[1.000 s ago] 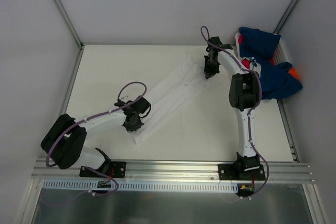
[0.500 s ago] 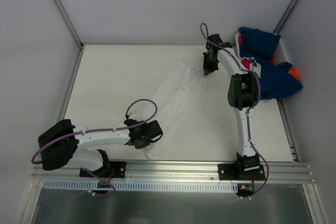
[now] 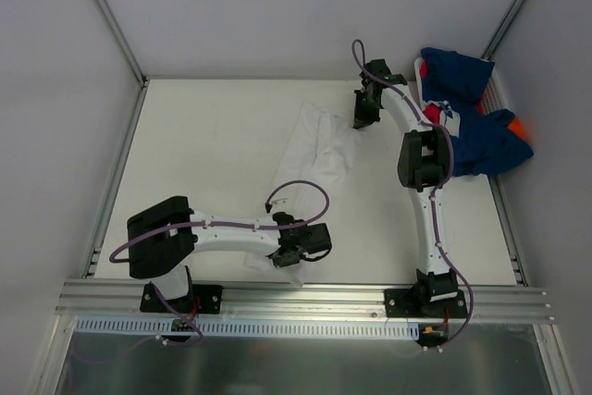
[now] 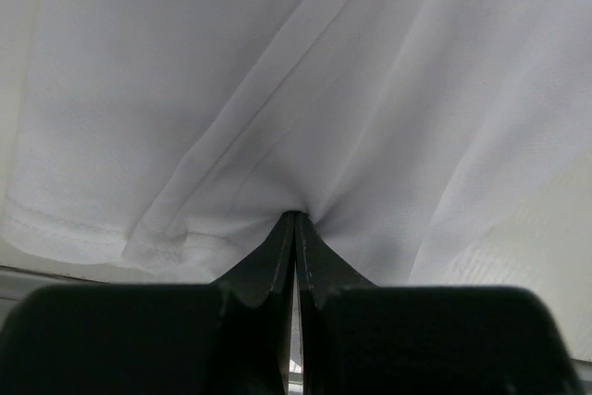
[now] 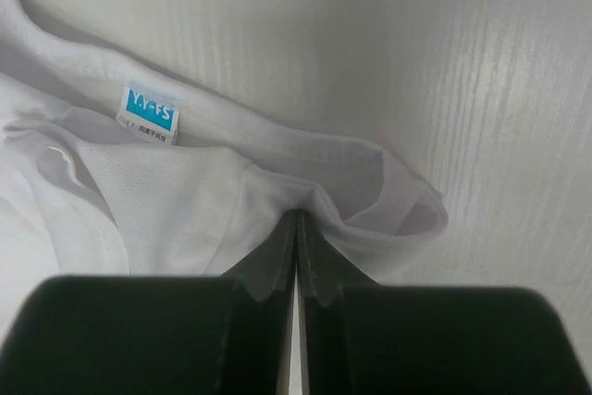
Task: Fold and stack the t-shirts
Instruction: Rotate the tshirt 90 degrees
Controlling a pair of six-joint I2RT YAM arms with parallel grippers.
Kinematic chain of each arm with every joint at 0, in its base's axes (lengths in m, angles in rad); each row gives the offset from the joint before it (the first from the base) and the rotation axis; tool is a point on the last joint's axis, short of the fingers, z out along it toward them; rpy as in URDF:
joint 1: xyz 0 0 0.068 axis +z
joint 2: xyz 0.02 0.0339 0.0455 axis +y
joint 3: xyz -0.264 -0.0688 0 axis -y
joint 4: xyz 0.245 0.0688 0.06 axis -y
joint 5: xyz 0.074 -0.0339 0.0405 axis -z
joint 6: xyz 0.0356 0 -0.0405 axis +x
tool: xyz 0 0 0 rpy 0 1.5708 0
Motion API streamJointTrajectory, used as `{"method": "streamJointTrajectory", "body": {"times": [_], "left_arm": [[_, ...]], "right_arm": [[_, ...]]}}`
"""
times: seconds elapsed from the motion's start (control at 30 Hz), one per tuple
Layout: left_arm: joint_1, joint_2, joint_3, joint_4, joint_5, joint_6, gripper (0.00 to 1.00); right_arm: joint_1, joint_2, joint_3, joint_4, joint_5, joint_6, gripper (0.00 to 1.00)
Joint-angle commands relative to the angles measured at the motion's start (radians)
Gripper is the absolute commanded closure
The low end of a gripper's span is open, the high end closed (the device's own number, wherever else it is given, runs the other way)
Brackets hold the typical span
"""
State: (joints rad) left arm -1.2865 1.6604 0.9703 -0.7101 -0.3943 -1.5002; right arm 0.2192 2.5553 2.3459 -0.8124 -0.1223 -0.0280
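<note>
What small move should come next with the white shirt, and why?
Probably lay the hem down at the front edge of the table and open the left gripper. Both it and the right gripper are shut on opposite ends of the white shirt, which lies as a long folded strip.

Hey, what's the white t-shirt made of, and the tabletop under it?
The white t-shirt looks like thin, soft, matte knit cloth, possibly polyester: it creases finely and shows a mesh weave near the collar. The tabletop is a white, faintly ribbed sheet, possibly corrugated plastic board.
</note>
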Motion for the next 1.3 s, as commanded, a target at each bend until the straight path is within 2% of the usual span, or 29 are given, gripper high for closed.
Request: {"method": "streamJointTrajectory", "body": {"times": [0.0, 0.13, 0.37, 0.7, 0.83, 0.93, 0.97, 1.03, 1.13, 1.2, 1.27], "left_arm": [[-0.033, 0.022, 0.041, -0.026, 0.023, -0.015, 1.00], [-0.050, 0.013, 0.056, -0.038, 0.026, -0.018, 1.00], [-0.063, 0.009, 0.097, -0.040, 0.000, -0.009, 1.00], [-0.066, 0.050, 0.163, -0.040, 0.006, 0.032, 1.00], [-0.068, 0.035, 0.171, -0.040, -0.035, 0.040, 1.00], [-0.063, 0.013, 0.191, -0.049, -0.095, 0.078, 1.00], [-0.054, 0.007, 0.215, -0.061, -0.141, 0.113, 1.00], [-0.036, -0.016, 0.241, -0.081, -0.187, 0.153, 1.00], [0.015, -0.066, 0.287, -0.086, -0.303, 0.270, 1.00], [0.077, -0.111, 0.315, -0.084, -0.371, 0.372, 0.81], [0.139, -0.143, 0.321, -0.081, -0.379, 0.453, 0.74]], "right_arm": [[-0.003, 0.031, 0.053, 0.021, -0.065, 0.025, 0.96], [-0.001, 0.072, 0.093, 0.062, -0.121, 0.099, 0.94], [-0.001, 0.129, 0.110, 0.225, -0.321, 0.247, 0.91], [-0.003, 0.148, 0.128, 0.383, -0.362, 0.347, 0.88], [-0.003, 0.152, 0.124, 0.470, -0.390, 0.390, 0.86], [-0.007, 0.149, 0.124, 0.550, -0.416, 0.424, 0.69], [-0.009, 0.145, 0.125, 0.594, -0.439, 0.437, 0.44], [-0.015, 0.123, 0.135, 0.627, -0.453, 0.436, 0.22], [-0.032, 0.074, 0.141, 0.656, -0.464, 0.401, 0.02], [-0.046, -0.006, 0.124, 0.647, -0.471, 0.357, 0.00], [-0.052, -0.112, 0.089, 0.616, -0.476, 0.332, 0.00]]}}
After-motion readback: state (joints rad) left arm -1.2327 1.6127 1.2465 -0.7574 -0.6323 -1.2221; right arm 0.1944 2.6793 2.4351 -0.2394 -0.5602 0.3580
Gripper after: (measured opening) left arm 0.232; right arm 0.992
